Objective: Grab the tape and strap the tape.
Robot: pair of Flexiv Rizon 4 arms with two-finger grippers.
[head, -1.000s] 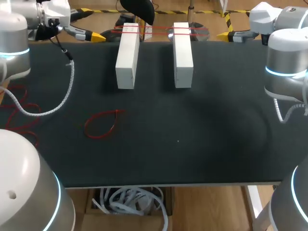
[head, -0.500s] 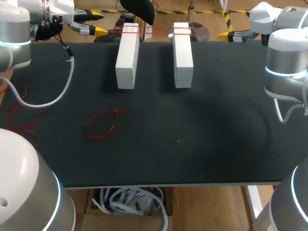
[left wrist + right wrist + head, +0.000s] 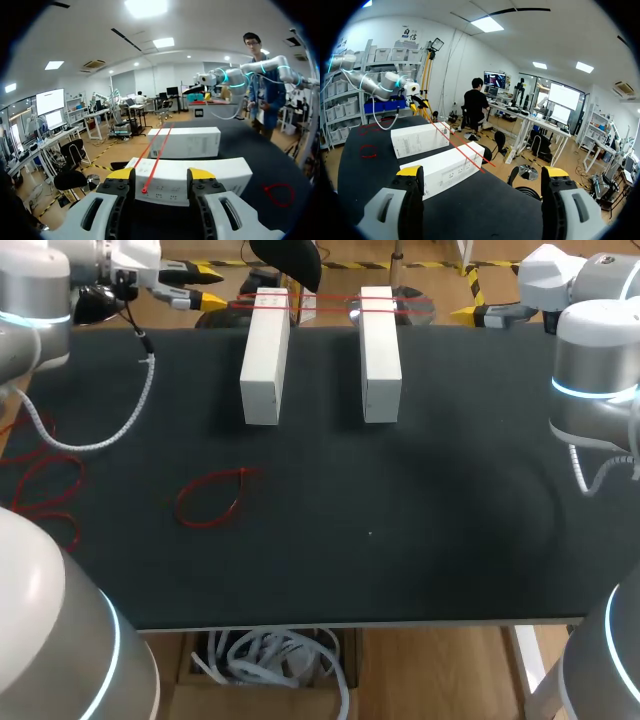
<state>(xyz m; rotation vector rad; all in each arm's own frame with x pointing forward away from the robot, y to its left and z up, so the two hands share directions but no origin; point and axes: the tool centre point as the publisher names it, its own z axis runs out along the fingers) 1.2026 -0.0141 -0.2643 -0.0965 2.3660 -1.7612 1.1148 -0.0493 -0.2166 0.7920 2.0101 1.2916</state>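
Two white boxes (image 3: pixel 265 355) (image 3: pixel 380 350) lie side by side at the back of the black table (image 3: pixel 400 520). Two red bands lie across their far ends. Another red band (image 3: pixel 210 498) lies loose on the table in front of the left box. My left gripper (image 3: pixel 210 288) hovers off the far left corner, level with the two bands (image 3: pixel 155 160); its fingers stand apart and touch nothing. My right gripper (image 3: pixel 478 313) stays at the far right, wide open, looking at the boxes (image 3: pixel 445 167) and the bands (image 3: pixel 465 150).
The left arm's white coiled cable (image 3: pixel 120 430) hangs over the table's left part. More red bands (image 3: pixel 45 490) lie by the left edge. In the right wrist view, my left arm (image 3: pixel 385 85) shows beyond the boxes and the loose band (image 3: pixel 368 150).
My left gripper has moved right, towards the boxes, and its fingers have come closer together. The right arm, the boxes and the bands have stayed where they were.
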